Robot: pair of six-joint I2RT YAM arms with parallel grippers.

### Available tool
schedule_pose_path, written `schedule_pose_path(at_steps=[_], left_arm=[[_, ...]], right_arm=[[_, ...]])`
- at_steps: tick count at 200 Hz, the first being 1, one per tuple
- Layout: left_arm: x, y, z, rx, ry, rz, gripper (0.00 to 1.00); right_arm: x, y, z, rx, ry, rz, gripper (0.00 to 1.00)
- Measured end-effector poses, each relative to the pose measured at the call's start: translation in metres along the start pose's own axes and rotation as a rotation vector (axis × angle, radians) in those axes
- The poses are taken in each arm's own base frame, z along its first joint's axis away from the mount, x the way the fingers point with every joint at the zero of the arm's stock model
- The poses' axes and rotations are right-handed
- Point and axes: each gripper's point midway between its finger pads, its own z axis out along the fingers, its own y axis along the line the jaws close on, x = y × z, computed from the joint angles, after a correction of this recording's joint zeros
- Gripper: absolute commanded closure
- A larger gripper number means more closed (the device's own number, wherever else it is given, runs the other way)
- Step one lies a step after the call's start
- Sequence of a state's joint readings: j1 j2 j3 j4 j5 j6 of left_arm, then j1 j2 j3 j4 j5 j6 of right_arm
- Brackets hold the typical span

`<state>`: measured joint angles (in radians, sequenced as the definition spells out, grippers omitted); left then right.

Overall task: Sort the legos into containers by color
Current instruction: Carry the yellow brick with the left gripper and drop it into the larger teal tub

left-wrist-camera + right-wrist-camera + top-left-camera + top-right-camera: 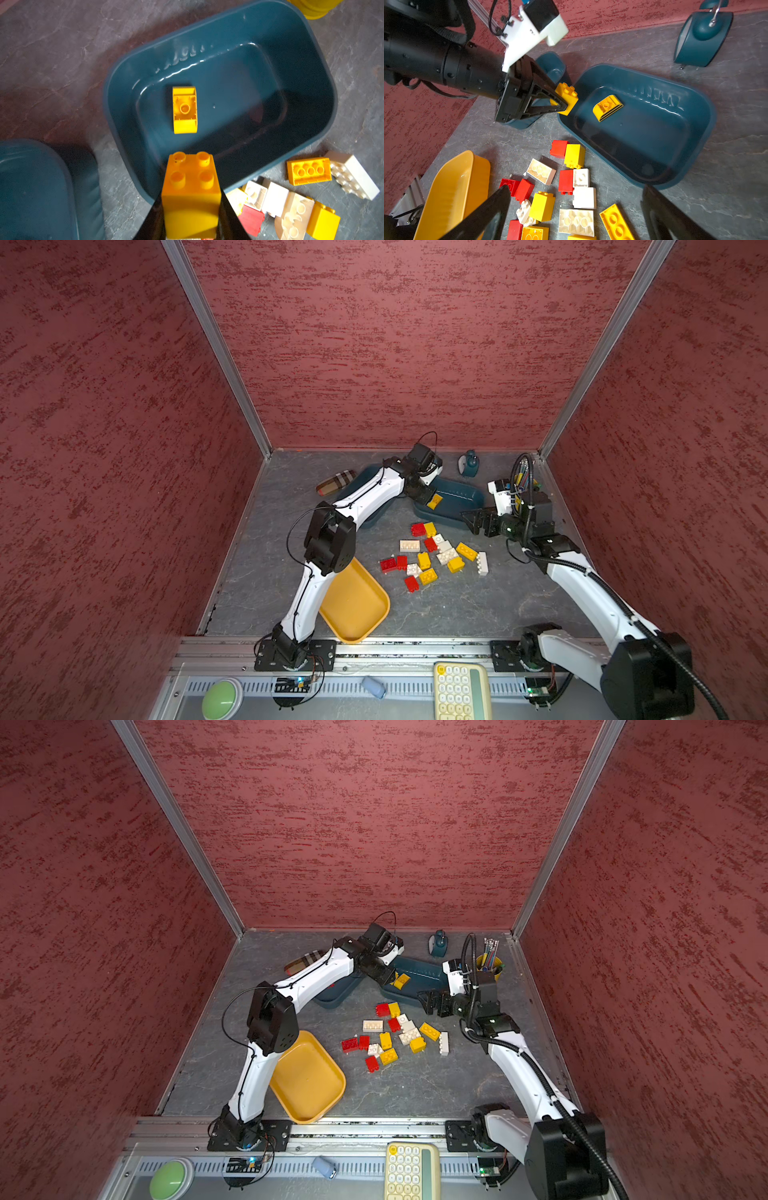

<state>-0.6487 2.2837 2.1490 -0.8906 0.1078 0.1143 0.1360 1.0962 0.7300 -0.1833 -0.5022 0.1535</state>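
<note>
**A:** What is the left tool [562, 101] doing?

**B:** It is clamped on a yellow square brick [191, 187], studs in view of the wrist camera. The brick is at the rim of a teal tray [301, 62], at the end nearest the second teal tray [31, 187]. I cannot tell whether brick and rim touch.

**A:** Anything in that tray?

**B:** A curved yellow brick [184, 110] lies on its floor, hollow side up and apart from the walls.

**A:** And the right tool [468, 521]?

**B:** Its jaws are wide apart with nothing between them. In both top views it hangs by the near right end of the same teal tray.

**A:** Where are the remaining pieces?

**B:** The loose legos [424, 560], red, yellow and white, are scattered on the bench [457, 605] just in front of that tray, some touching each other. The mustard tray [357, 605] sits well to their left near the front edge, partly under the left arm.
</note>
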Motion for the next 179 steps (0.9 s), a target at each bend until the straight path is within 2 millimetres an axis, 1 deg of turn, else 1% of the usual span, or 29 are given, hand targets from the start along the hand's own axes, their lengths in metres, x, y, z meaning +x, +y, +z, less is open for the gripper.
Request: schedule_pose_path(at_steps=[13, 31, 46, 55, 110, 121, 132, 148, 161, 179], left_arm=[[-0.007, 0.005, 0.006, -0.013, -0.014, -0.013, 0.71], [-0.013, 0.011, 0.013, -0.03, -0.023, -0.027, 0.66], [-0.01, 0.013, 0.019, -0.039, -0.01, -0.038, 0.63], [-0.006, 0.014, 0.021, -0.043, 0.004, -0.045, 0.59], [0.002, 0.014, 0.02, -0.051, 0.038, -0.068, 0.41], [0.005, 0.013, 0.02, -0.053, 0.048, -0.066, 0.39], [0.008, 0.01, 0.017, -0.05, 0.057, -0.062, 0.37], [0.021, 0.004, 0.008, -0.05, 0.089, -0.055, 0.33], [0.036, -0.003, -0.006, -0.049, 0.116, -0.046, 0.33], [0.054, -0.015, -0.033, -0.038, 0.134, -0.028, 0.32]], right_arm=[[0.0, -0.002, 0.0, 0.009, -0.002, 0.001, 0.01], [-0.001, -0.003, 0.0, 0.015, -0.004, 0.002, 0.01], [-0.001, -0.004, -0.001, 0.019, -0.005, 0.002, 0.01], [-0.001, -0.005, -0.001, 0.021, -0.005, 0.002, 0.01], [0.0, -0.006, 0.0, 0.023, -0.003, 0.004, 0.01], [0.0, -0.006, 0.0, 0.023, -0.003, 0.004, 0.01], [0.0, -0.006, 0.0, 0.022, -0.002, 0.004, 0.01], [0.0, -0.005, 0.0, 0.016, -0.001, 0.002, 0.01], [0.0, -0.003, 0.0, 0.007, 0.001, 0.001, 0.01], [0.001, 0.0, -0.001, -0.013, 0.005, -0.005, 0.01]])
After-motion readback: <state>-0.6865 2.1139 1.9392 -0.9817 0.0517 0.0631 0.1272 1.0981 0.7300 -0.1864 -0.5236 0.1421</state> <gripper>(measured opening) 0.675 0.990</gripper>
